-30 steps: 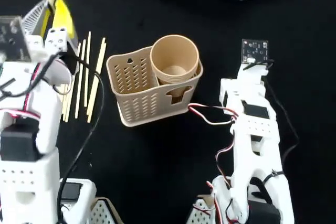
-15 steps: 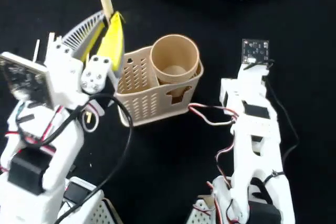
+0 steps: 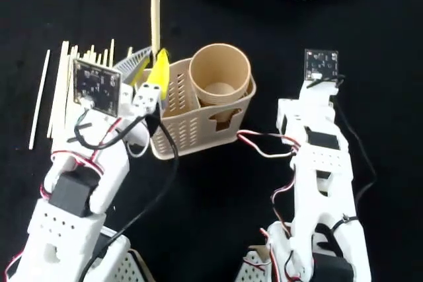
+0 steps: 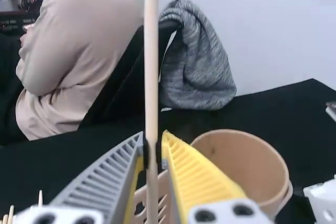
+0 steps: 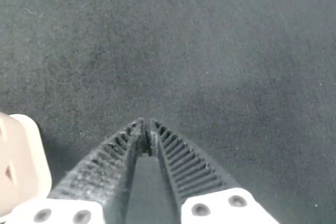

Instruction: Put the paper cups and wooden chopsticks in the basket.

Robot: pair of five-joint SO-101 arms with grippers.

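Note:
My left gripper is shut on one wooden chopstick, held upright over the left compartment of the beige basket. Stacked paper cups stand in the basket's right compartment. Several more chopsticks lie on the black table to the left of the basket, partly hidden by the left arm. My right gripper is shut on nothing, low over the bare black table to the right of the basket, whose corner shows beside it.
The right arm stretches along the table's right side, with its red and white cable hanging close to the basket. A single chopstick lies apart at the far left. A person sits behind the table's far edge.
My left arm swung right from the chopstick pile to the basket, carrying the chopstick and turning it upright. The pile on the left is uncovered again. The right arm has not moved.

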